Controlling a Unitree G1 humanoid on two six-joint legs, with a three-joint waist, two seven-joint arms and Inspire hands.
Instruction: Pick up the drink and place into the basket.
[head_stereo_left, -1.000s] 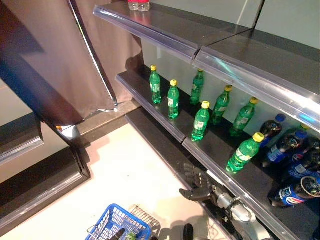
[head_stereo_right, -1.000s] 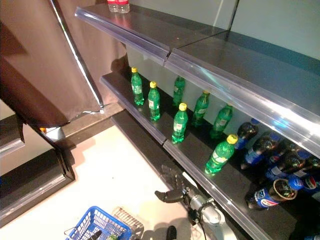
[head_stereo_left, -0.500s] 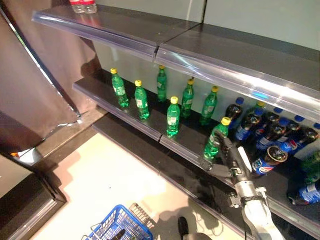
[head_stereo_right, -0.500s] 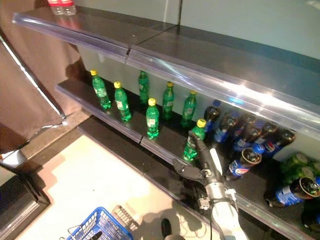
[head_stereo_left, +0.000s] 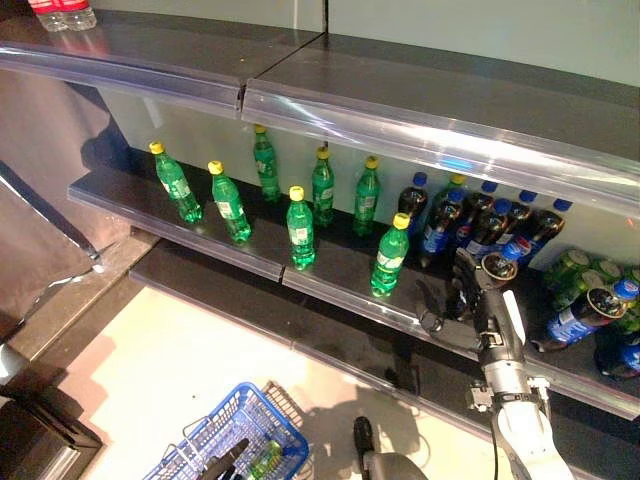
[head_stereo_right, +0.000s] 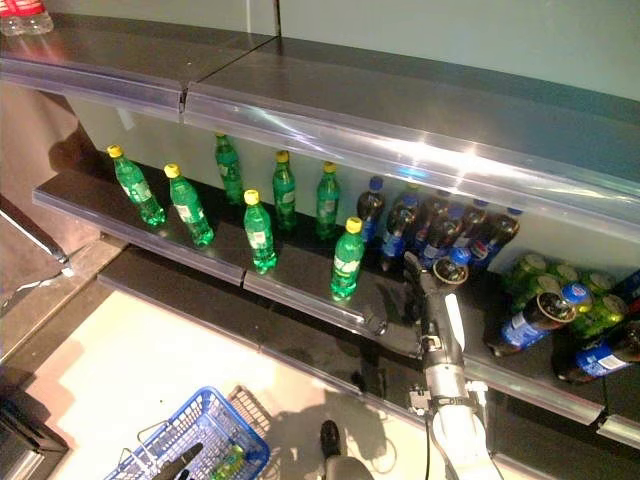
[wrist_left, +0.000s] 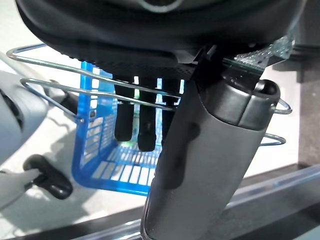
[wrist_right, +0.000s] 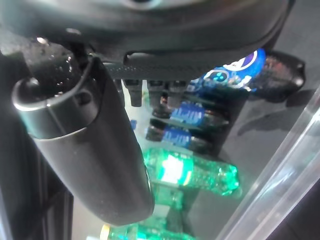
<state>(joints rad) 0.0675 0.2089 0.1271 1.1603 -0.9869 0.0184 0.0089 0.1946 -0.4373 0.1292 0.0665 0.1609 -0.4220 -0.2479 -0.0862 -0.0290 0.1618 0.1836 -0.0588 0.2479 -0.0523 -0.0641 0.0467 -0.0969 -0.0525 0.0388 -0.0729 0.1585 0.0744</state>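
Green bottles with yellow caps (head_stereo_left: 299, 227) stand along the dark middle shelf (head_stereo_left: 330, 275), with dark cola bottles (head_stereo_left: 440, 222) to their right. My right hand (head_stereo_left: 470, 292) is open over the shelf. It is between the front green bottle (head_stereo_left: 389, 255) and a cola bottle, and holds nothing. The right wrist view shows its thumb (wrist_right: 85, 150), a green bottle (wrist_right: 192, 172) and cola bottles (wrist_right: 192, 112) past it. My left hand (wrist_left: 127, 117) is shut on the wire handles (wrist_left: 55, 85) of the blue basket (head_stereo_left: 235, 440), low at the left, with something green inside.
The upper shelf (head_stereo_left: 420, 105) with a clear plastic front strip overhangs the bottles. Water bottles (head_stereo_left: 60, 12) stand on it at the far left. Green cans (head_stereo_left: 575, 268) and more cola bottles (head_stereo_left: 582, 314) fill the shelf's right end. A pale floor (head_stereo_left: 150, 370) lies below.
The view has swung to the right along the shelf. My right hand has risen from below the shelf onto it, then moved right from the front green bottle toward the cola bottles.
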